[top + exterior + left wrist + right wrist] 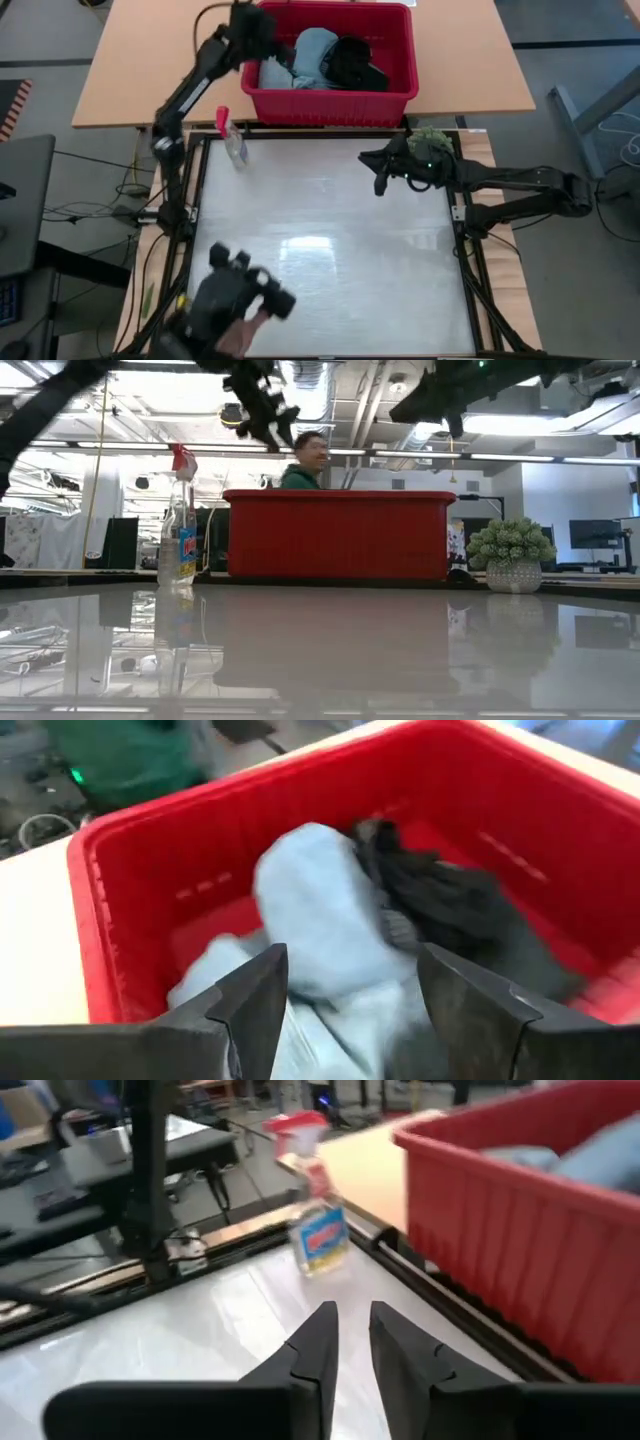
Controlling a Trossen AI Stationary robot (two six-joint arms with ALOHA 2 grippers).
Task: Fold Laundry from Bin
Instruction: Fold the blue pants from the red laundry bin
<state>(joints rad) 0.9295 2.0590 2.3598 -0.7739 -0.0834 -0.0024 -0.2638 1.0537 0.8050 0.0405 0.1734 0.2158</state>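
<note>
Light blue laundry [320, 910] and a black garment [440, 900] fill the red bin [330, 100] at the table's far edge. The left gripper [350, 1000] hovers above, fingers wide apart, empty. The right gripper [347, 1345], right of centre, is barely parted, empty. The spray bottle [318, 1230] label is unreadable.

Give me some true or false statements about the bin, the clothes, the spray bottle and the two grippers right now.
1. The left gripper is open over the bin. True.
2. The laundry is spread flat on the table. False: it is bunched inside the bin.
3. The spray bottle stands outside the bin. True.
4. The right gripper holds a black garment. False: it holds nothing, above the bare table.
5. The bin is blue. False: red.
</note>
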